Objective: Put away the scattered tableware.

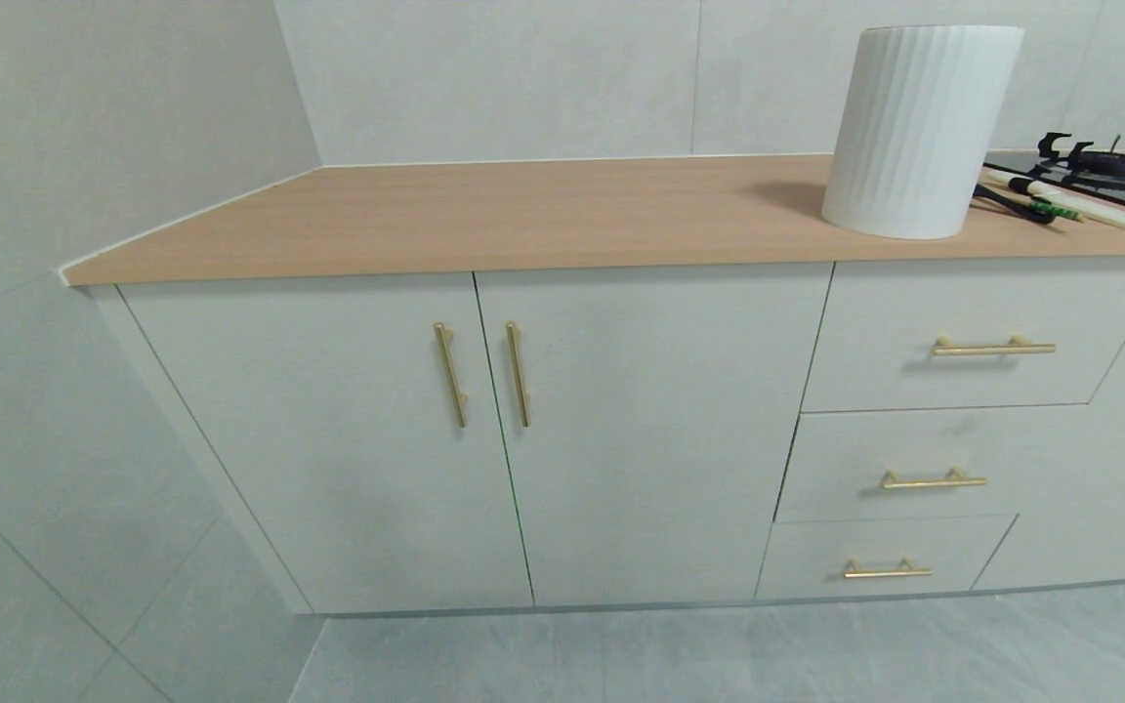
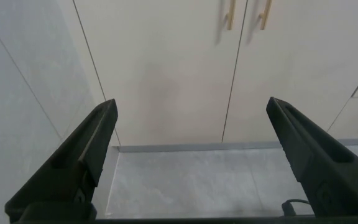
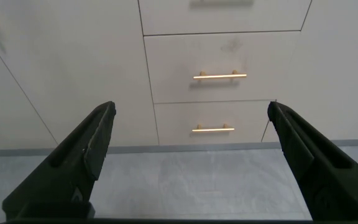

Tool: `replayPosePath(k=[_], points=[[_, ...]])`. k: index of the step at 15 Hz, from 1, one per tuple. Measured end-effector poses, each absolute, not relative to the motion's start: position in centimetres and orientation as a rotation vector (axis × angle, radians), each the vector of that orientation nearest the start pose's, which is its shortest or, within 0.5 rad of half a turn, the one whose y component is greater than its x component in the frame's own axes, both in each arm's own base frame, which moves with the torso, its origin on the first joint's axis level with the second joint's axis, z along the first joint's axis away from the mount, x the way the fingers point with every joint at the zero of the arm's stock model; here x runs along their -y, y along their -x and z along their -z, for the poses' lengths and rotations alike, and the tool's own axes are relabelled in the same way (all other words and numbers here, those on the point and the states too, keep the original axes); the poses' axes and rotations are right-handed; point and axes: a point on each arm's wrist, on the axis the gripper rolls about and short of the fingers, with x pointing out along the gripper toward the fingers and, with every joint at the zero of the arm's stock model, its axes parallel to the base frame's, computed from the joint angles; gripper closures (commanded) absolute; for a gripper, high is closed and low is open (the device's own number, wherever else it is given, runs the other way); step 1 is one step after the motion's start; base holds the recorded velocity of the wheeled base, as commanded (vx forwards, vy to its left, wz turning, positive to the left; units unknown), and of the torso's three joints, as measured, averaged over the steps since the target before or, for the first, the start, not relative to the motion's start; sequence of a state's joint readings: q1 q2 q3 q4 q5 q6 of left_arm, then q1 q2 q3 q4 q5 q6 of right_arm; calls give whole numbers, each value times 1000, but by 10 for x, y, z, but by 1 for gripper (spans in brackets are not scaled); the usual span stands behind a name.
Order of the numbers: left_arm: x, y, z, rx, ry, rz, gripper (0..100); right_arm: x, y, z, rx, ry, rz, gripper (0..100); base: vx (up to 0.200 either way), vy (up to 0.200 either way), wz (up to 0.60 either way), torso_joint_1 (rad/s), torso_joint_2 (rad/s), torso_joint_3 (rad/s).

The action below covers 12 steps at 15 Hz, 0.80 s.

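Left hand (image 2: pixel 191 104), right hand (image 3: pixel 191 106) spread; ribbed container (image 1: pixel 919 132) upright on countertop (image 1: pixel 523 210).

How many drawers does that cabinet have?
3, stacked right of the double doors: the top drawer under the white container, the middle drawer below it, the bottom drawer nearest the floor. More may lie past the view's right edge.

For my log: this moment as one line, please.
left gripper: jaws open; right gripper: jaws open; white ribbed cylinder on wooden counter
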<state>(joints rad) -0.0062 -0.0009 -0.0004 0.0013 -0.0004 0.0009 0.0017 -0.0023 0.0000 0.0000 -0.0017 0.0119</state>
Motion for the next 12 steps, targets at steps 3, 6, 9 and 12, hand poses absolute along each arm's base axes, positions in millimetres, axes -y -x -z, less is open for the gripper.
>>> replayPosePath(k=[3,6,9,12], points=[[0,23,-75,-1,0,6,0,0,23,-75,2,-12,0,0,0,-200,0,6,2,-1],[0,23,-75,0,0,7,0,0,23,-75,2,-13,1,0,0,-200,0,1,2,1],[0,23,-75,-1,0,6,0,0,23,-75,2,-14,0,0,0,-200,0,2,2,2],[0,23,-75,0,0,6,0,0,23,-75,2,-14,1,0,0,-200,0,1,2,4]])
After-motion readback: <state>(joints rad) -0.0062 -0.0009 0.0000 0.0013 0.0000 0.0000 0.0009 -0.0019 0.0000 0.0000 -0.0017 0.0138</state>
